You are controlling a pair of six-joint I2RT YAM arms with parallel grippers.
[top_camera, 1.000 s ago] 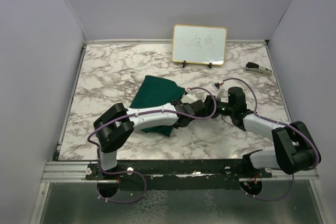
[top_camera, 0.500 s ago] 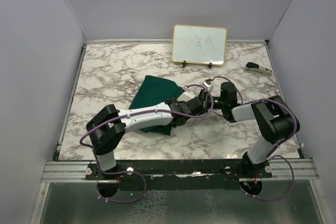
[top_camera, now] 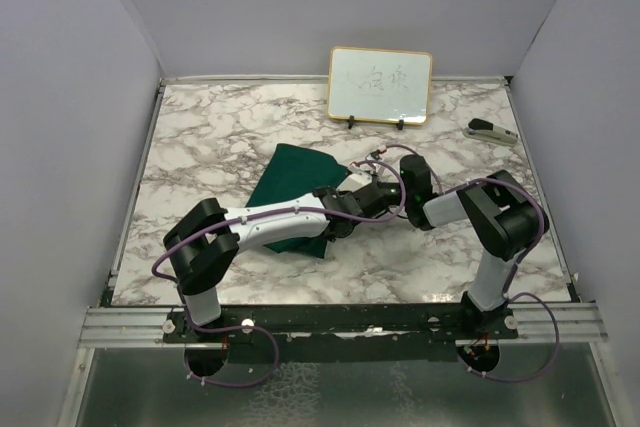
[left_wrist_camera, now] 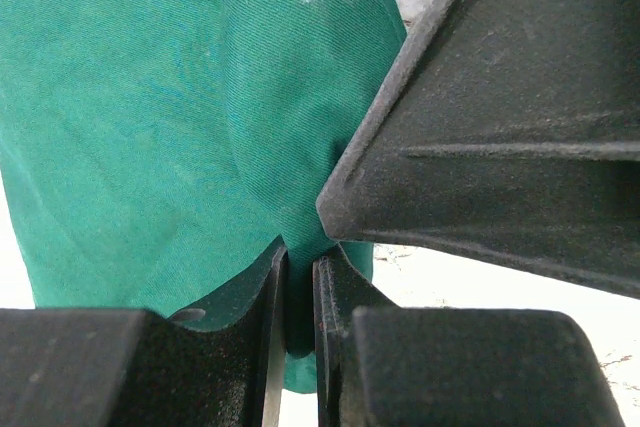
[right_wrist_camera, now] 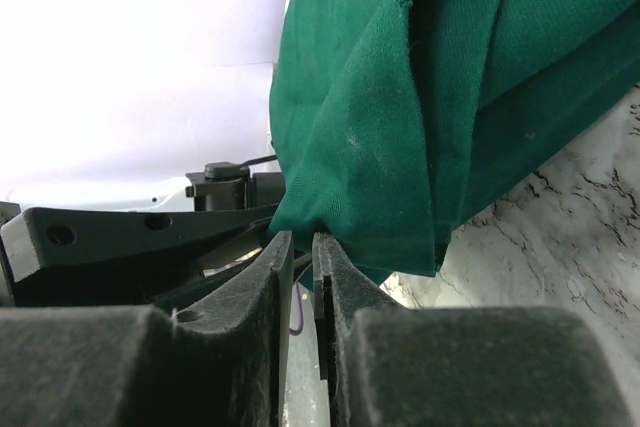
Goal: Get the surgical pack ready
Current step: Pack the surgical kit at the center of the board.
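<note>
Left hand (left_wrist_camera: 300, 269) pinched shut on a fold of the large dark green cloth sheet (left_wrist_camera: 150, 97). Right hand (right_wrist_camera: 301, 245) is still closing at the neighbouring edge. Sheet lies bunched mid-way across the marble worktop (top_camera: 200, 137). I judge this the unfolding step. Next: take hold with the right hand, then draw both hands apart evenly, keeping both grips.

Grey-veined marble table (top_camera: 200, 137) enclosed by plain pale lavender walls (top_camera: 300, 7) on three sides.

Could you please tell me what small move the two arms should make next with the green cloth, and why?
Probably close the right gripper on the cloth, then raise both grippers a little and draw them apart to begin opening the sheet. The left gripper pinches a fold of the green cloth at its right edge, the right gripper still closing beside it, while the cloth lies folded on the marble table.
</note>
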